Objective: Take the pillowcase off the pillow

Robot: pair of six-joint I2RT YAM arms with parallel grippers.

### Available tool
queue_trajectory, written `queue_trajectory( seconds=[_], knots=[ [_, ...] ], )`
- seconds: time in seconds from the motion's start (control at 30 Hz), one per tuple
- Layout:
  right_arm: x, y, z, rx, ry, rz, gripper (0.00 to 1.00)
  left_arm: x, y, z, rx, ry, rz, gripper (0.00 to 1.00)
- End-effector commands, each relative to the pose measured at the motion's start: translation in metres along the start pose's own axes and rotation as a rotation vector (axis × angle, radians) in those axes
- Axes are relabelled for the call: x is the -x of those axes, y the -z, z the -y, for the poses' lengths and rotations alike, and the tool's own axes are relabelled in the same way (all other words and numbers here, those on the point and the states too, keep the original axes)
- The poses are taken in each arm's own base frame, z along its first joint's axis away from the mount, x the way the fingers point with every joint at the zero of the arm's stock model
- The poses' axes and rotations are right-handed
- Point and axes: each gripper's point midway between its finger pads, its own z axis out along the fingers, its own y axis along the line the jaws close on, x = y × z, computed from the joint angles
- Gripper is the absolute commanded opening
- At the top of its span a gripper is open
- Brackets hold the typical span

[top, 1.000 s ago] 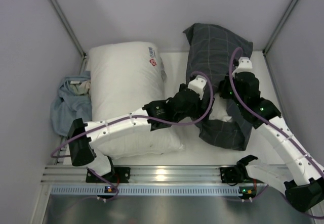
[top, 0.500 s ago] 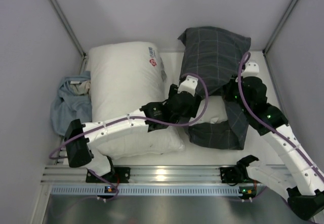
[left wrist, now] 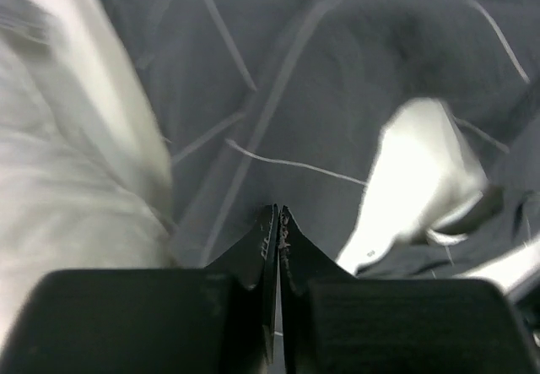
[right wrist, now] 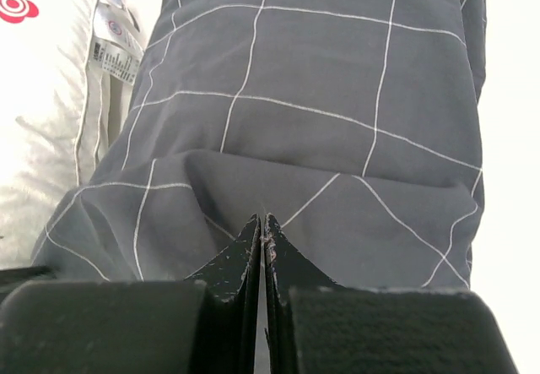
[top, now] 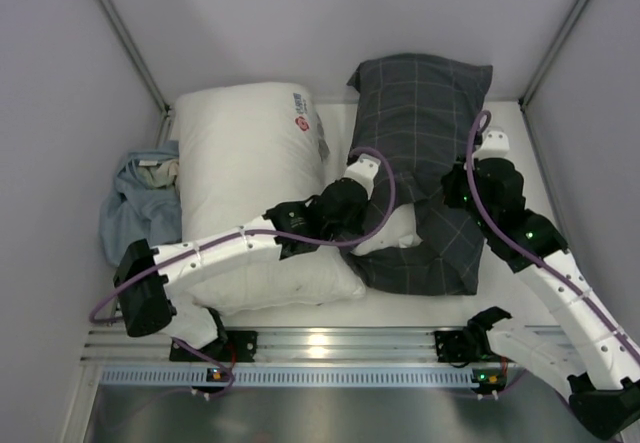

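The dark grey-blue checked pillowcase (top: 425,113) lies flat at the back right, still over the pillow. Only a white end of the pillow (top: 398,230) shows at its near left opening. My left gripper (top: 368,218) sits at that opening. In the left wrist view its jaws are shut, tips (left wrist: 278,209) against the dark pillowcase (left wrist: 337,70), with the pillow's end (left wrist: 422,163) just to the right; whether a fold is caught does not show. My right gripper (top: 450,188) rests on the cover's right side, shut (right wrist: 263,218) on a puckered fold of pillowcase (right wrist: 321,95).
A second white pillow with a red logo (top: 250,163) lies to the left, under my left arm. A crumpled light blue cloth (top: 135,203) sits at the far left wall. An aluminium rail (top: 320,348) runs along the near edge. Grey walls close in both sides.
The left gripper has gone from open to shut and drawn back left. The right gripper stayed at about the same height, and the raised, bunched pillowcase now lies flat and spread out.
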Motion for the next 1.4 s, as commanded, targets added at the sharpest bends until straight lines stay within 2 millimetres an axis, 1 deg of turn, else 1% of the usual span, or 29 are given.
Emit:
queue_trajectory(
  seconds=[0.0,0.03,0.07,0.1,0.13,0.17,0.2,0.23,0.3,0.33,0.43,0.47,0.5,0.57,0.7,0.73,0.8,0.83,0.87,0.93,0.97,1.03,1.1,1.13,1.2,1.23,1.27,1.3,1.37],
  knots=[
    [0.002,0.008,0.003,-0.001,-0.009,0.018,0.00,-0.001,-0.004,0.036,-0.184,-0.008,-0.008,0.07],
    [0.001,0.009,0.003,0.002,-0.007,0.017,0.00,-0.001,-0.003,0.042,-0.217,-0.010,-0.012,0.24],
    [0.000,0.010,0.003,0.004,-0.004,0.015,0.00,-0.002,-0.002,0.047,-0.238,-0.017,-0.018,0.46],
    [-0.002,0.010,0.003,0.006,-0.001,0.010,0.00,-0.006,0.000,0.055,-0.263,-0.037,-0.024,0.74],
    [-0.003,0.010,0.002,0.013,-0.001,0.007,0.00,-0.005,0.001,0.056,-0.257,-0.075,-0.014,0.99],
    [-0.002,0.011,0.001,0.019,-0.004,0.011,0.00,-0.008,0.005,0.063,-0.261,-0.107,-0.008,0.99],
    [-0.004,0.011,0.001,0.022,-0.003,0.006,0.00,-0.009,0.005,0.064,-0.246,-0.129,-0.002,0.99],
    [-0.004,0.011,-0.001,0.032,-0.005,0.006,0.00,-0.008,0.003,0.056,-0.186,-0.157,0.019,0.99],
    [-0.005,0.013,-0.002,0.043,-0.007,0.003,0.00,-0.010,0.001,0.054,-0.147,-0.181,0.024,0.99],
    [-0.005,0.013,-0.003,0.052,-0.007,0.002,0.00,-0.008,-0.002,0.045,-0.090,-0.183,0.039,0.99],
    [-0.006,0.015,-0.004,0.061,-0.012,0.005,0.00,-0.006,-0.014,0.031,0.018,-0.198,0.054,0.99],
    [-0.006,0.016,-0.004,0.064,-0.014,0.009,0.00,-0.003,-0.016,0.020,0.090,-0.202,0.067,0.99],
    [-0.007,0.016,-0.004,0.062,-0.012,0.008,0.00,0.001,-0.020,0.017,0.125,-0.199,0.074,0.99],
    [-0.008,0.017,-0.002,0.059,-0.011,0.007,0.00,0.008,-0.025,0.004,0.189,-0.182,0.090,0.99],
    [-0.009,0.020,0.000,0.053,-0.011,0.011,0.00,0.011,-0.052,-0.015,0.255,-0.173,0.063,0.99],
    [-0.007,0.021,0.000,0.052,-0.010,0.017,0.00,0.010,-0.054,-0.020,0.273,-0.166,0.059,0.99],
    [-0.008,0.022,0.002,0.048,-0.007,0.014,0.00,0.017,-0.052,-0.028,0.280,-0.135,0.076,0.99],
    [-0.008,0.022,0.002,0.045,-0.005,0.015,0.00,0.013,-0.051,-0.031,0.276,-0.138,0.076,0.99],
    [-0.008,0.022,0.003,0.042,-0.004,0.015,0.00,0.028,-0.045,-0.031,0.260,-0.110,0.127,0.99],
    [-0.011,0.021,0.003,0.040,0.000,0.009,0.00,0.025,-0.042,-0.033,0.239,-0.111,0.129,0.99],
    [-0.011,0.020,0.004,0.037,-0.001,0.007,0.00,0.030,-0.038,-0.039,0.244,-0.103,0.137,0.99],
    [-0.012,0.018,0.003,0.039,0.000,-0.002,0.00,0.028,-0.038,-0.047,0.256,-0.099,0.128,0.99],
    [-0.013,0.017,0.001,0.048,-0.002,-0.004,0.00,0.029,-0.035,-0.062,0.278,-0.078,0.125,0.97],
    [-0.014,0.017,0.000,0.054,-0.004,-0.006,0.00,0.021,-0.035,-0.071,0.282,-0.069,0.107,0.94],
    [-0.015,0.016,0.000,0.054,-0.003,-0.010,0.00,0.024,-0.029,-0.080,0.276,-0.038,0.115,0.90],
    [-0.016,0.016,-0.001,0.055,-0.004,-0.012,0.00,0.021,-0.028,-0.079,0.256,-0.027,0.108,0.88],
    [-0.016,0.016,0.000,0.055,-0.004,-0.012,0.00,0.019,-0.025,-0.086,0.257,-0.013,0.107,0.82],
    [-0.017,0.016,0.000,0.056,-0.003,-0.015,0.00,0.017,-0.024,-0.089,0.251,-0.008,0.102,0.76],
    [-0.019,0.016,-0.001,0.058,-0.004,-0.019,0.00,0.014,-0.024,-0.089,0.220,0.002,0.091,0.58]
  ],
)
